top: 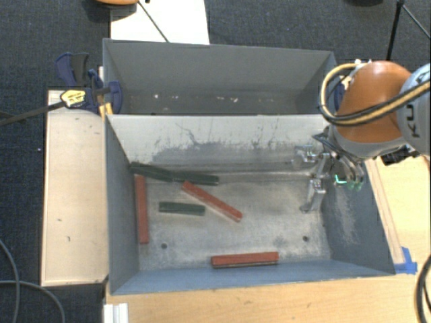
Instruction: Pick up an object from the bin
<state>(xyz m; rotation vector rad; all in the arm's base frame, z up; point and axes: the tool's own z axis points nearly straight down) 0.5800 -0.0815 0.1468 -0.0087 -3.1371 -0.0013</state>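
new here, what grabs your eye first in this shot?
The orange wrist cover bulks over the bin's right rim, with the claw down inside over bare floor at the right. Left of it lie thin sticks: a red-brown diagonal stick mid-floor, a red-brown front stick, and a long dark green stick near the back wall.

The arm [416, 123] is cut off by the right edge, and its orange cover [369, 106] hides the right rear corner of the bin [215, 73]. Whether the left red bar [141, 209] overlaps the long dark green bar [174, 175] cannot be told. Dark specks [305, 238] are too small to name.
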